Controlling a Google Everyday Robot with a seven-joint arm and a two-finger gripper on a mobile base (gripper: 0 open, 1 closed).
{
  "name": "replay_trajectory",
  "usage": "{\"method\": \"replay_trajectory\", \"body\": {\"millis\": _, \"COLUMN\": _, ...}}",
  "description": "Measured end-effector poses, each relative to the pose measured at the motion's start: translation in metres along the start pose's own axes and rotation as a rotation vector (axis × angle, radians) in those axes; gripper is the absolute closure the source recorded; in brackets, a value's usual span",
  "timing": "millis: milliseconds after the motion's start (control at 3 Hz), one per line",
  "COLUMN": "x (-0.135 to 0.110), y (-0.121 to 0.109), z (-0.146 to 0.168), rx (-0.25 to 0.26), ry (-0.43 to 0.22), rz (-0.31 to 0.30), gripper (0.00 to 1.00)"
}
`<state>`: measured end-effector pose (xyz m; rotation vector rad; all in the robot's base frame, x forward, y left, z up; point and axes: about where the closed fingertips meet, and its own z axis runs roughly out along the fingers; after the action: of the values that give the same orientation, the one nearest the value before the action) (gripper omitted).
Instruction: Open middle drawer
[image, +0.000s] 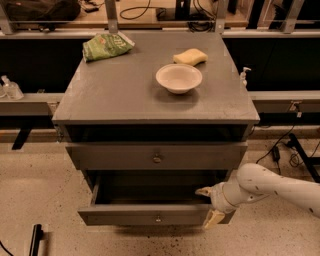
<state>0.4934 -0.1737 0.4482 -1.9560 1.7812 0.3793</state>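
Observation:
The grey cabinet (150, 95) shows a closed upper drawer (115, 157) with a small round knob. Below it the middle drawer (130, 215) is pulled out towards me, its dark inside showing and its knob (158, 218) at the centre of the front. The lowest drawer is hidden under it. My gripper (208, 205) comes in from the right on a white arm (270, 187), at the right end of the middle drawer's front. Its fingers are spread. One fingertip (203, 191) is over the drawer's inside and the other is in front of the panel.
On the cabinet top are a white bowl (179, 78), a yellow sponge (190, 56) and a green chip bag (106, 46). Cables (280, 150) lie on the speckled floor at right. A dark bar (35, 240) lies at the bottom left.

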Motion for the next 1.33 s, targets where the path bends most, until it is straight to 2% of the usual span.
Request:
{"method": "replay_trajectory", "body": {"millis": 333, "x": 0.0, "y": 0.001, "z": 0.001, "rx": -0.002, "ry": -0.001, "rz": 0.0, "gripper": 0.0}}
{"method": "replay_trajectory", "body": {"millis": 667, "x": 0.006, "y": 0.005, "z": 0.012, "rx": -0.039, "ry": -0.007, "rz": 0.024, "gripper": 0.0}}
{"method": "replay_trajectory", "body": {"millis": 1000, "x": 0.019, "y": 0.015, "z": 0.026, "rx": -0.1, "ry": 0.013, "rz": 0.045, "gripper": 0.0}}
{"method": "replay_trajectory", "body": {"millis": 1333, "x": 0.025, "y": 0.022, "z": 0.033, "rx": -0.139, "ry": 0.04, "rz": 0.049, "gripper": 0.18}}
